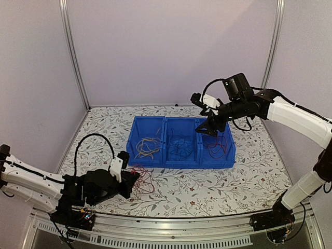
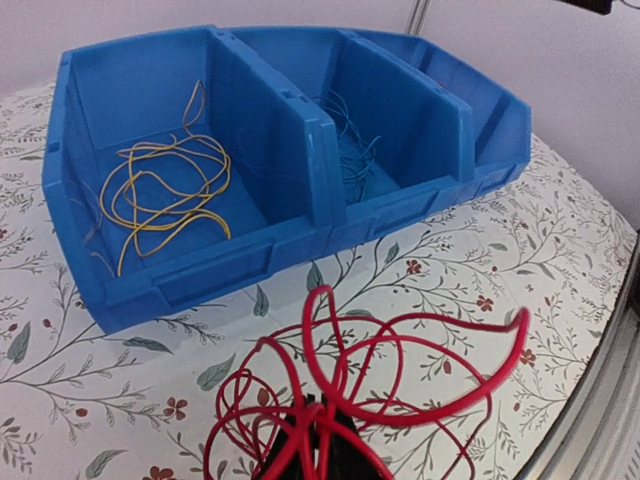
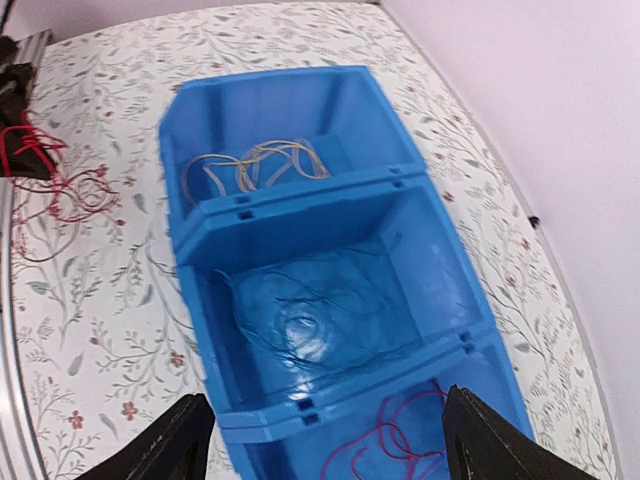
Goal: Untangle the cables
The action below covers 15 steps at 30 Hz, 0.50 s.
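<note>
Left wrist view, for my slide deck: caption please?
Left gripper clamps looping red cables before a blue three-compartment bin; yellow cables lie in one end compartment.

**Three Cameras Covering One Table**

The overhead camera is looking down from high over the near edge, taking in the whole flowered table (image 1: 249, 181) from afar. The left wrist camera is sitting low and close, facing the blue bin (image 2: 200, 270) across a red cable bundle (image 2: 335, 405). The right wrist camera is peering steeply down into that bin. All three are sharing it.
</note>
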Each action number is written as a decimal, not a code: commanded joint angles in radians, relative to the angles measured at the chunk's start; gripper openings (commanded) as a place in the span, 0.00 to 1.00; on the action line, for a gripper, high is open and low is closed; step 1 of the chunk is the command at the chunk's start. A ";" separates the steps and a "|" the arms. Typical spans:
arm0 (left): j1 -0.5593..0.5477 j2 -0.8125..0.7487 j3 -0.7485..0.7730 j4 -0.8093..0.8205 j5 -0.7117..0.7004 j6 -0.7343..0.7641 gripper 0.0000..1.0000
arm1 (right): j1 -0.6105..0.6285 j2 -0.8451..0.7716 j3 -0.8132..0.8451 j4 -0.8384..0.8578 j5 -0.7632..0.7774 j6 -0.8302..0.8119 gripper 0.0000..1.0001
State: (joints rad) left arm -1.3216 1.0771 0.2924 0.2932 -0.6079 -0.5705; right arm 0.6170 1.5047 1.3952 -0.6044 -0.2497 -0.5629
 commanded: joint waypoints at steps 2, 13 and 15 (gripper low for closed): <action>-0.010 0.020 0.002 0.088 0.086 0.072 0.00 | 0.164 0.045 0.007 0.047 -0.263 -0.029 0.82; -0.009 0.176 0.109 0.090 0.143 0.073 0.00 | 0.408 0.329 0.143 0.029 -0.349 0.030 0.81; -0.008 0.182 0.112 0.092 0.147 0.068 0.00 | 0.421 0.354 0.149 0.024 -0.366 0.035 0.79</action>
State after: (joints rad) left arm -1.3216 1.2446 0.3744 0.3546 -0.4862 -0.5098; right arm 1.0130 1.8091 1.5139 -0.5739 -0.5694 -0.5488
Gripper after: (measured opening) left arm 0.001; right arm 0.801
